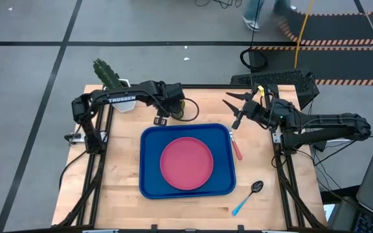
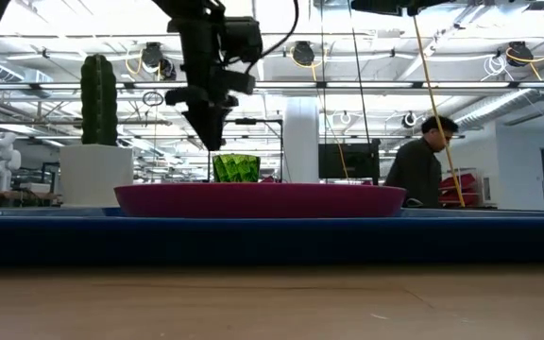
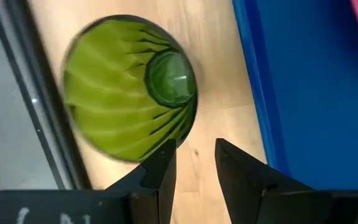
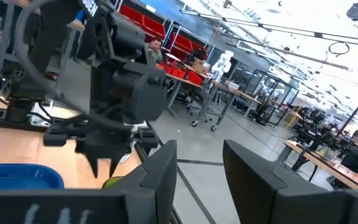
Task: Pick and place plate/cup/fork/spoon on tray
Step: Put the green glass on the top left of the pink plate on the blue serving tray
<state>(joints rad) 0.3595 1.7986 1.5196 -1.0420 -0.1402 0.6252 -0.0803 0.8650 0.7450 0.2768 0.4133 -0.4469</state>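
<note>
Jaws of left gripper (image 3: 194, 163) stand narrowly parted beside the cup (image 3: 129, 87).

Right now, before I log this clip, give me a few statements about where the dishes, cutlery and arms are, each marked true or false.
1. The plate lies on the tray. True.
2. The cup stands on the tray. False: it stands on the table beside the tray.
3. The spoon lies off the tray. True.
4. The left gripper holds the cup. False: it is open above it.
5. The fork lies on the plate. False: it lies beside the tray's edge.
</note>
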